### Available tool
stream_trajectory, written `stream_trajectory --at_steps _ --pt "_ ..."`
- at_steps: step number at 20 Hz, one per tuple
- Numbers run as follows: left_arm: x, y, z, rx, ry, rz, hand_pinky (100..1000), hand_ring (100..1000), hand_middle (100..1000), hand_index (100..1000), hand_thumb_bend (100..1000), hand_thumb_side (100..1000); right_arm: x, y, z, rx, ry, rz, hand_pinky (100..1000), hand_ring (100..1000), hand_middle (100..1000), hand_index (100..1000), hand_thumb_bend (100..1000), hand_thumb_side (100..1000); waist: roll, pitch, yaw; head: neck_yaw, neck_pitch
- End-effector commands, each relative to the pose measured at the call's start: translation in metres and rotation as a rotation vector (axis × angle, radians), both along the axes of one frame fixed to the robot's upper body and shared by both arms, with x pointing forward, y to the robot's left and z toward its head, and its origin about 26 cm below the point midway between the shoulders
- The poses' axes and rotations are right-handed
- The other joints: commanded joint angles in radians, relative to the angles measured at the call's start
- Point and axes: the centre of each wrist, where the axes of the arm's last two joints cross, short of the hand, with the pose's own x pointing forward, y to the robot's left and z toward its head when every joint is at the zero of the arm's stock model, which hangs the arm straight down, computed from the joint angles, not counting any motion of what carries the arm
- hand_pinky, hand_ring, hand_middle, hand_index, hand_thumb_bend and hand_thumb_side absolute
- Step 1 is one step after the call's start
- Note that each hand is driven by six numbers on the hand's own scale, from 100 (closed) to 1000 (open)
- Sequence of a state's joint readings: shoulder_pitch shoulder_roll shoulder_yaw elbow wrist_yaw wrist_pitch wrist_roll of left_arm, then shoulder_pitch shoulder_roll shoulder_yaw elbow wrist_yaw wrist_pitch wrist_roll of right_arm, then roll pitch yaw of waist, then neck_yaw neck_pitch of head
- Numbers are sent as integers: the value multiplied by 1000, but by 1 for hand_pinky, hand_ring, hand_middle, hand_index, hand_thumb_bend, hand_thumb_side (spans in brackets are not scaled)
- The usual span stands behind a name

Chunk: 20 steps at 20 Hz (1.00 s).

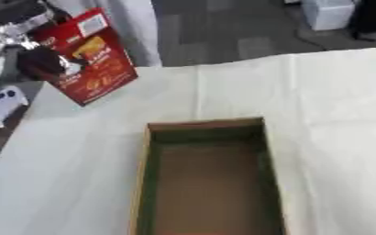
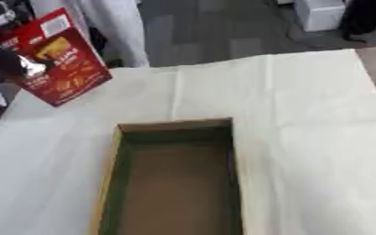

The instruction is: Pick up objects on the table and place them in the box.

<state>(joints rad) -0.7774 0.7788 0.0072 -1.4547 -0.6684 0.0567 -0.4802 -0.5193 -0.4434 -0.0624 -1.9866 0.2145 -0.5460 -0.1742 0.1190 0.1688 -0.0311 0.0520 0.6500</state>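
Left hand (image 1: 40, 62) fingers curl round the tilted red packet (image 1: 91, 57) (held above the table's corner), beyond the open box (image 1: 207, 125).

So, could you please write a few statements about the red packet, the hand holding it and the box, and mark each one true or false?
1. The red packet is held off the table by the left hand. True.
2. The packet already lies inside the cardboard box. False: it is up at the far left, apart from the box.
3. The box holds nothing that can be seen. True: only its bare brown floor shows.
4. The box stands on a bare wooden tabletop. False: it stands on a pale cloth that covers the table.
5. The right hand is reaching into the box. False: no right hand shows in either view.
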Motion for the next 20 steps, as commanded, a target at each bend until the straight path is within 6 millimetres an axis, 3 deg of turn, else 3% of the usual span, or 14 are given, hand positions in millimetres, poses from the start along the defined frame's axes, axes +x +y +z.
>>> stream_trajectory --at_steps 1,5,9,16,20 --pt "-15 10 34 7 -74 2 153 372 475 542 140 100 -4 -4 8 -23 -20 -13 525 724 795 783 100 679 -6 -21 3 -9 1" --pt "-19 9 43 -12 -71 -53 139 360 466 535 138 108 -4 -4 7 -23 -13 -16 524 724 795 783 100 678 -9 -24 2 -11 3" --pt "-22 -6 46 -44 -53 -218 128 351 458 532 143 125 -4 -5 7 -20 -4 -18 523 725 795 784 100 677 -13 -26 -1 -11 1" --pt "-32 -61 47 -74 12 -577 104 328 437 518 128 171 -4 -3 7 -16 2 -13 524 725 795 784 100 676 -21 -33 -16 -8 0" --pt "-36 -80 48 -95 56 -686 100 323 432 514 125 189 -4 -3 7 -13 6 -13 524 725 795 784 100 676 -20 -40 -23 -11 0"
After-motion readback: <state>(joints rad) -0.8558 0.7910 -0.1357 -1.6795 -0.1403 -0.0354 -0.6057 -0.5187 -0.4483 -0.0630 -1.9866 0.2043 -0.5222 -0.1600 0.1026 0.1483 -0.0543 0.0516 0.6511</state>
